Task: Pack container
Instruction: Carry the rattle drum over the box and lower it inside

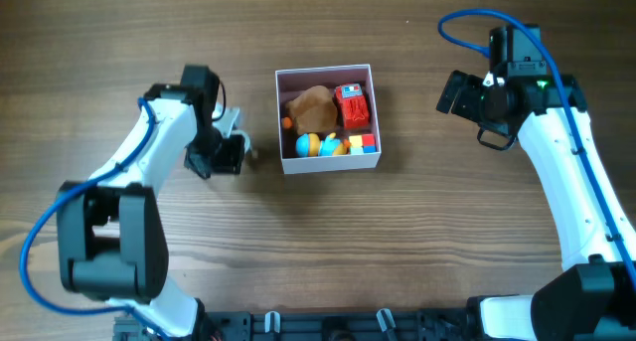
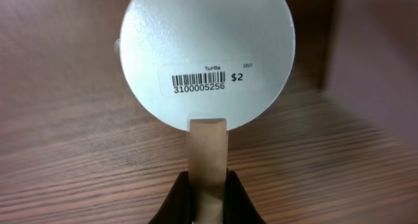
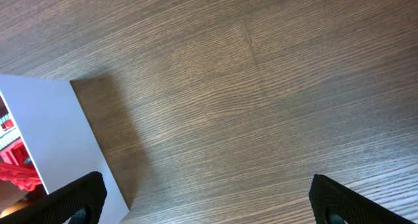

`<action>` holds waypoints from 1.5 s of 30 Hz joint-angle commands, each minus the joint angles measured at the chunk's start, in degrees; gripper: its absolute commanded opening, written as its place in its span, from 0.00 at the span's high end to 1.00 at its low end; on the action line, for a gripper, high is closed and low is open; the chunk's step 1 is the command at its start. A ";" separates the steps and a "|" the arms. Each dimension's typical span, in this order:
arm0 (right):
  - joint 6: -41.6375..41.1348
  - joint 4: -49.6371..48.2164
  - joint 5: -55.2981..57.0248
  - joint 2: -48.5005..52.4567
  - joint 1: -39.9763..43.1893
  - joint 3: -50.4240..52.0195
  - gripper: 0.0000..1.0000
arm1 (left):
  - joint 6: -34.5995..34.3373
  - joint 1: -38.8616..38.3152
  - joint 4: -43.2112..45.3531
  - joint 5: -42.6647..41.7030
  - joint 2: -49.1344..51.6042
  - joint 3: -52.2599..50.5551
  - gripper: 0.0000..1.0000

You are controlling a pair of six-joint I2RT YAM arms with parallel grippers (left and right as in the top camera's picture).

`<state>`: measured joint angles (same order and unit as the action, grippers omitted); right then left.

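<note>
The container (image 1: 328, 167) is a square white-walled box with a pink inside, at the table's middle. It holds a brown lump (image 1: 311, 107), a red toy (image 1: 352, 104), a blue and orange ball (image 1: 309, 144) and small coloured cubes (image 1: 364, 142). My left gripper (image 1: 237, 148) is just left of the box and is shut on the wooden handle (image 2: 208, 149) of a round white disc (image 2: 208, 48) that bears a barcode label. My right gripper (image 1: 453, 92) is open and empty, right of the box. In the right wrist view its fingers (image 3: 206, 194) frame bare table beside the box wall (image 3: 49, 129).
The table is brown wood grain. The red toy also shows in the right wrist view (image 3: 13, 165), inside the box at the left edge. Both arm bases stand at the near edge of the table.
</note>
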<state>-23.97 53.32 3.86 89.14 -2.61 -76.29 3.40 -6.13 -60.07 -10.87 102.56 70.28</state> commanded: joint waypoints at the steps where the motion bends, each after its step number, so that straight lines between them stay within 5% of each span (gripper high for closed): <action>1: -0.07 -0.17 -0.55 0.39 0.11 0.24 0.00 | -2.69 -1.88 -0.87 -1.57 -5.68 5.88 0.96; 10: -0.07 -0.17 -0.55 0.39 0.11 0.24 0.00 | -2.67 -11.89 1.77 -1.77 -11.74 10.97 0.96; 18: -0.09 -0.17 -0.55 0.39 0.11 0.24 0.00 | -5.01 -24.50 10.75 2.47 -7.37 10.95 0.96; 28: -0.07 -0.17 -0.55 0.39 0.11 0.24 0.00 | -7.13 -26.40 17.29 2.80 3.15 10.95 0.96; 45: -0.07 -0.17 -0.55 0.39 0.11 0.24 0.00 | -12.09 -28.83 11.63 2.38 6.32 10.95 0.96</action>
<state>-23.97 53.32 3.86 89.14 -2.61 -76.29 -6.11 -34.63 -46.74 -8.40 108.55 80.68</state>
